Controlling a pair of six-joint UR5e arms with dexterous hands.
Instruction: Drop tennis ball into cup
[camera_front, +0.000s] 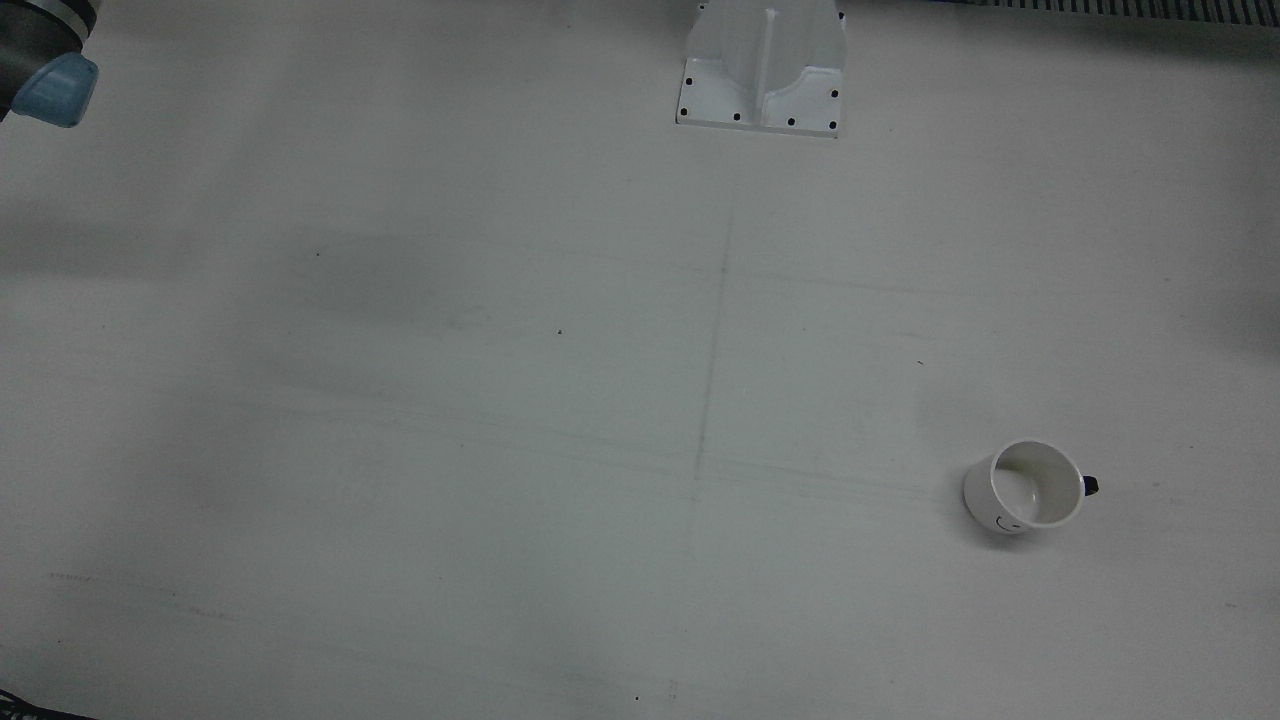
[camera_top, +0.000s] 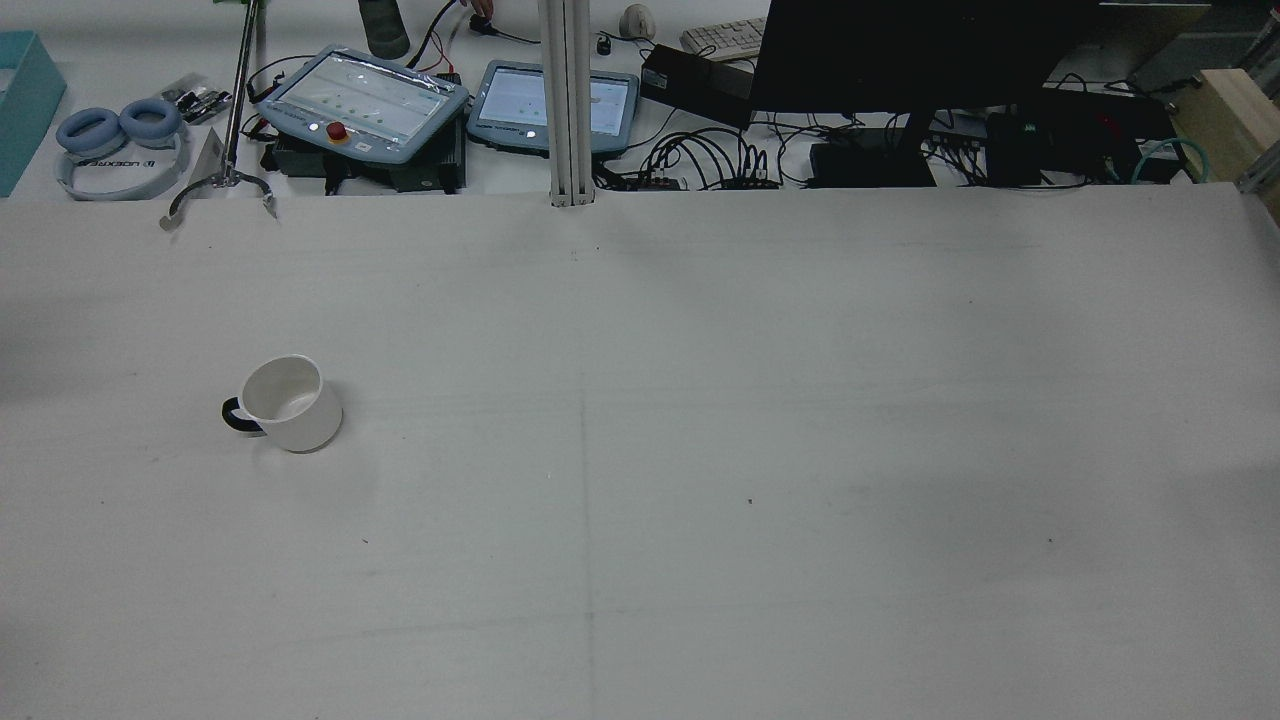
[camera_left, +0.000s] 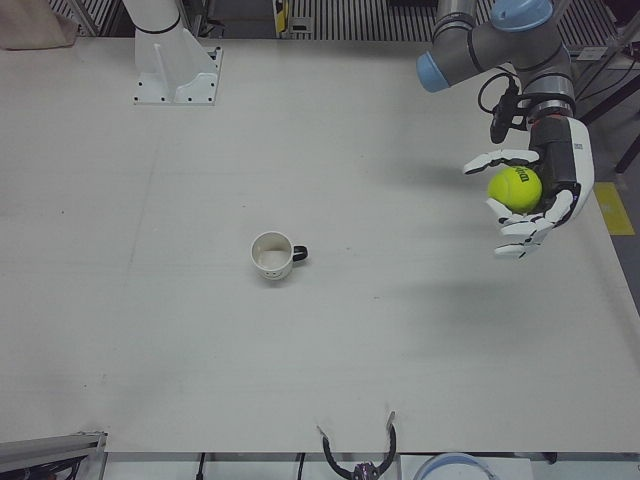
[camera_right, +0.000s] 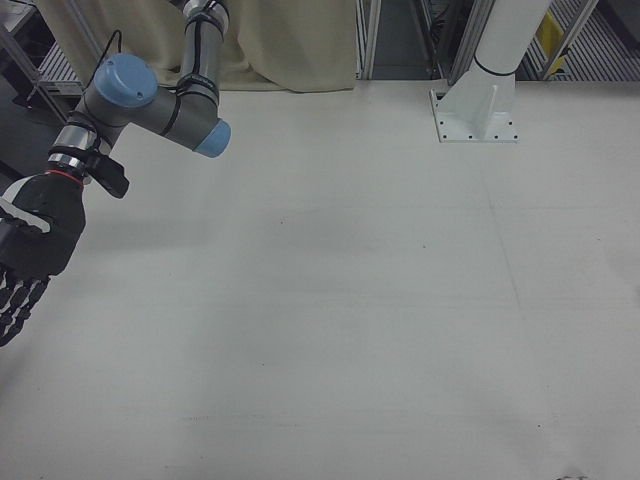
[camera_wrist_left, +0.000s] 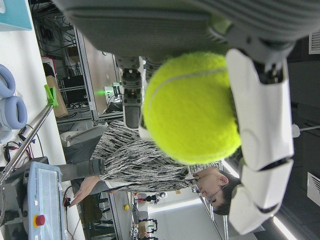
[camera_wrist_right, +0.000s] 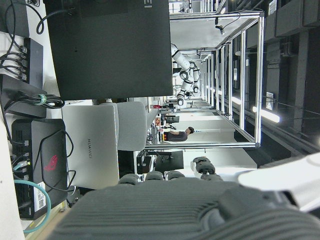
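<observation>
The cup (camera_left: 272, 255) stands upright on the table (camera_left: 330, 330), on the left arm's half, its handle (camera_left: 299, 254) turned toward that side's table edge. The left hand (camera_left: 537, 200) hangs above the table well apart from the cup, further out toward that same edge, with the ball (camera_left: 515, 188) in it. The right hand (camera_right: 28, 260) hangs over the opposite edge, far from the cup. A pedestal (camera_left: 175, 75) stands behind the cup, at the table's back.

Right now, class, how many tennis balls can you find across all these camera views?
1. The tennis ball sits in the left hand, held above the table off to the side of the cup. None lies on the table; the cup looks empty.
</observation>
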